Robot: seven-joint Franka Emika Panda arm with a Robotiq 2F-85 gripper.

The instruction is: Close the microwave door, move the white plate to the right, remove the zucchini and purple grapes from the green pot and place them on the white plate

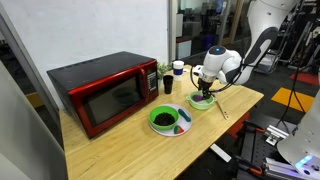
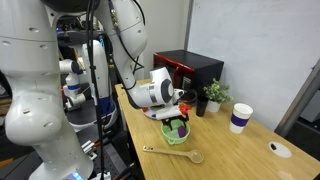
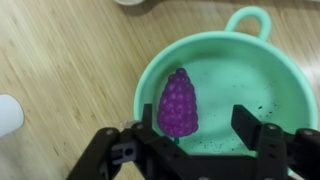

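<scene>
The pale-green pot [image 3: 215, 85] fills the wrist view, and the purple grapes [image 3: 178, 102] lie in its left half. My gripper [image 3: 197, 125] hangs low over the pot, open. The grapes sit between the fingers, close against the left one, while the right finger [image 3: 246, 122] stands well apart from them. No zucchini shows in the pot. In an exterior view the gripper [image 1: 205, 90] is right above the pot [image 1: 203, 101]. The white plate [image 1: 184, 116] lies left of the pot, and the red microwave door [image 1: 112, 100] is shut.
A bright green bowl [image 1: 162, 119] with dark contents sits on the white plate. A dark cup [image 1: 167, 84], a white cup [image 1: 178, 68] and a small plant [image 2: 213, 95] stand behind. A wooden spoon [image 2: 172, 153] lies near the table's edge.
</scene>
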